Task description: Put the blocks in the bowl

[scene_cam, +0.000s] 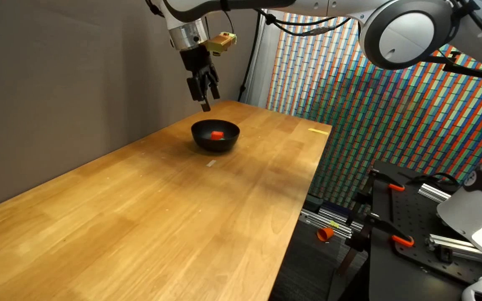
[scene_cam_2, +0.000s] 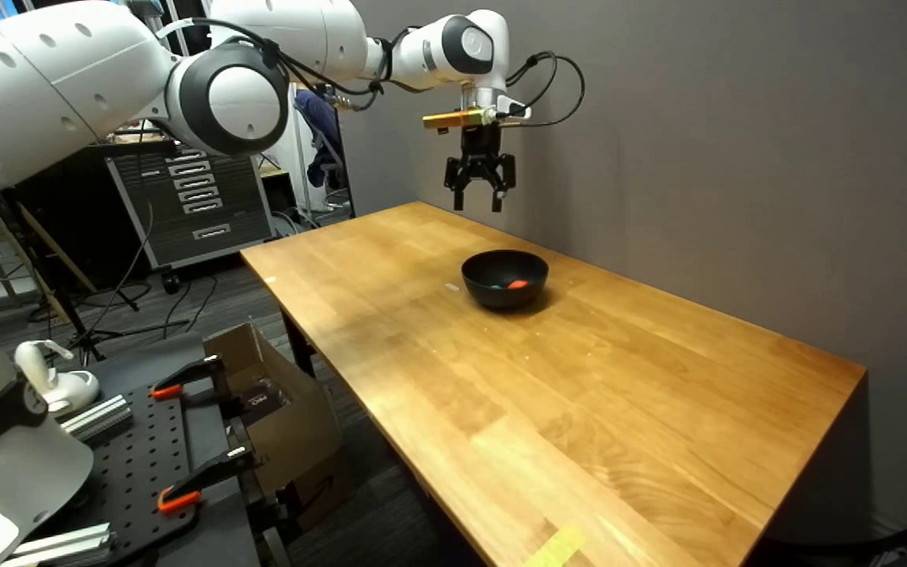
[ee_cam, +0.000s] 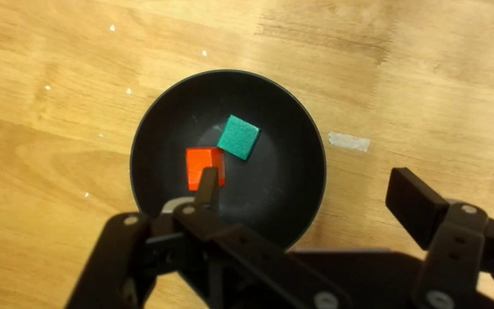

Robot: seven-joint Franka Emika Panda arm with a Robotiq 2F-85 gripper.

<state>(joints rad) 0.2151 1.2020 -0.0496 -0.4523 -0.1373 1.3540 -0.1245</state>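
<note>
The black bowl (scene_cam: 216, 146) stands upright on the wooden table and shows in both exterior views (scene_cam_2: 505, 300). In the wrist view the bowl (ee_cam: 281, 171) holds both blocks. The red block (ee_cam: 196, 165) lies inside it, partly covered by a finger of my gripper. The green block (ee_cam: 239, 137) lies beside the red one, close to or touching its corner. The red block also shows in both exterior views (scene_cam: 217, 135) (scene_cam_2: 517, 283). My gripper (scene_cam_2: 477, 205) is open and empty, pointing down above the bowl. In the wrist view its fingers (ee_cam: 307, 184) stand wide apart with nothing between them.
The wooden table (scene_cam: 153, 234) runs along a grey wall (scene_cam_2: 697, 157). A small strip of pale tape (ee_cam: 349, 141) lies on the table beside the bowl. Yellow tape (scene_cam_2: 560, 545) marks a table end. A cardboard box (scene_cam_2: 288, 433) stands between the table and the robot's base.
</note>
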